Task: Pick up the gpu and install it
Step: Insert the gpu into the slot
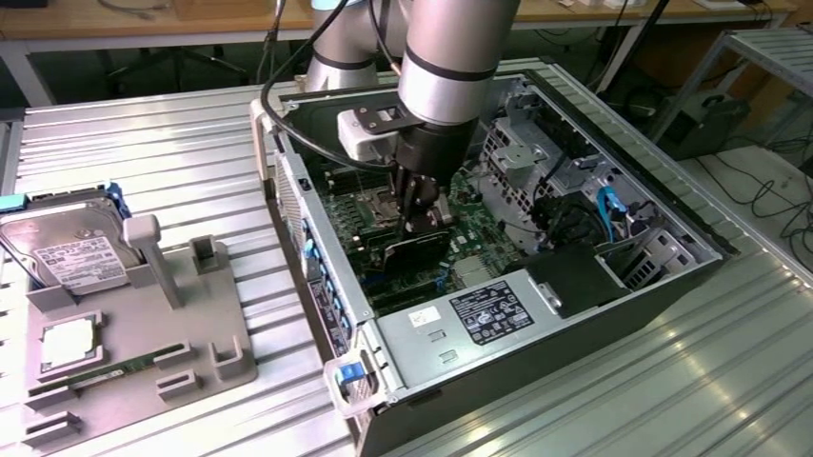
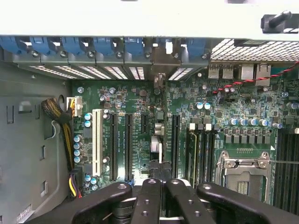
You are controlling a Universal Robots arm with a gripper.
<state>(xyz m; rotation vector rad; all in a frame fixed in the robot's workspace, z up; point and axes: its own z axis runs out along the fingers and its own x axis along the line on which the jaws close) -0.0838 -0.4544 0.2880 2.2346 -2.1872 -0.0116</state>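
Observation:
The gpu (image 1: 409, 246) is a thin dark card standing on edge over the green motherboard inside the open computer case (image 1: 661, 219). My gripper (image 1: 421, 221) reaches straight down into the case, its fingers closed on the card's upper edge. In the wrist view the gripper (image 2: 162, 183) has its fingers (image 2: 149, 198) drawn close together, and the gpu (image 2: 161, 168) shows edge-on as a dark strip just beyond the tips. It lies in line with a gap between the long black expansion slots (image 2: 113, 144). The card's fan face is hidden.
A grey fixture (image 1: 152, 352) at the exterior view's left holds a silver hard drive (image 1: 70, 252), a processor (image 1: 67, 345) and a green memory stick (image 1: 114, 373). Inside the case are the power supply (image 1: 489, 309), a processor socket (image 2: 243, 175) and a cable bundle (image 2: 60, 123).

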